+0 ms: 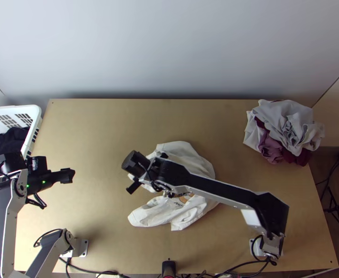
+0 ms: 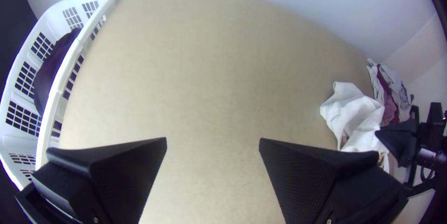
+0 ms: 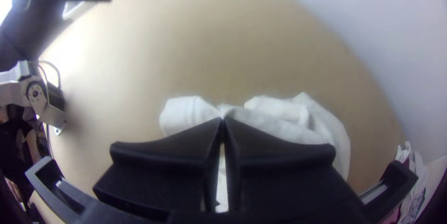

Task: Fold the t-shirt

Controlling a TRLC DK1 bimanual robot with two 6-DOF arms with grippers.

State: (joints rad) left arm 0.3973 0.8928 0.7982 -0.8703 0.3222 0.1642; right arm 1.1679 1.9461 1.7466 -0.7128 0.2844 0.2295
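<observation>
One white t-shirt (image 1: 164, 215) lies bunched on the surface (image 1: 109, 139), around the middle, under my right arm. Over its left side I have my right gripper (image 1: 147, 172), jaws pressed together; whether they pinch any cloth, I can't tell. Near the white basket (image 1: 35, 116), my left gripper (image 1: 68, 175) has its jaws spread wide, well apart from the shirt.
</observation>
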